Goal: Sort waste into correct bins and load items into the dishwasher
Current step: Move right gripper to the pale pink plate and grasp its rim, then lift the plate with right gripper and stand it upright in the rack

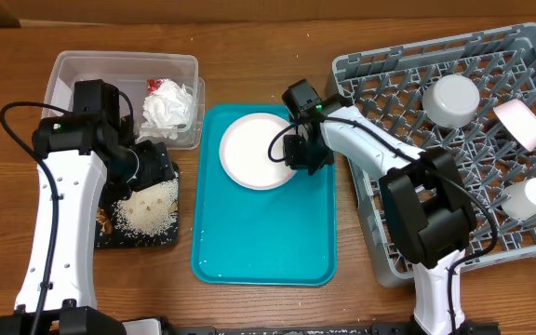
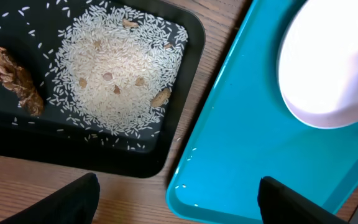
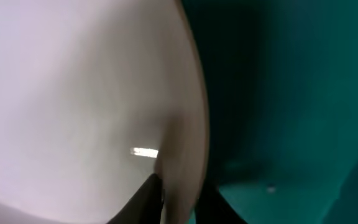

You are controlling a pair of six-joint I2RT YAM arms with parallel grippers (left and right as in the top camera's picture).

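Note:
A white plate (image 1: 254, 149) lies at the top of the teal tray (image 1: 268, 242). My right gripper (image 1: 301, 154) is shut on the plate's right rim; the right wrist view shows the rim (image 3: 185, 149) pinched between the fingers (image 3: 179, 202). My left gripper (image 1: 152, 167) is open and empty over the black tray (image 1: 110, 233) holding spilled rice (image 1: 147, 209) and brown scraps (image 2: 11, 78). In the left wrist view its fingers (image 2: 176, 199) span the black tray's corner and the teal tray's edge (image 2: 185, 180). The grey dishwasher rack (image 1: 380, 214) is at the right.
The rack holds a grey bowl (image 1: 451, 100), a pink-rimmed dish (image 1: 521, 121) and a white cup (image 1: 529, 197). A clear plastic bin (image 1: 73, 70) at the back left holds crumpled white paper (image 1: 168, 104). Wooden table (image 1: 249, 28) surrounds everything.

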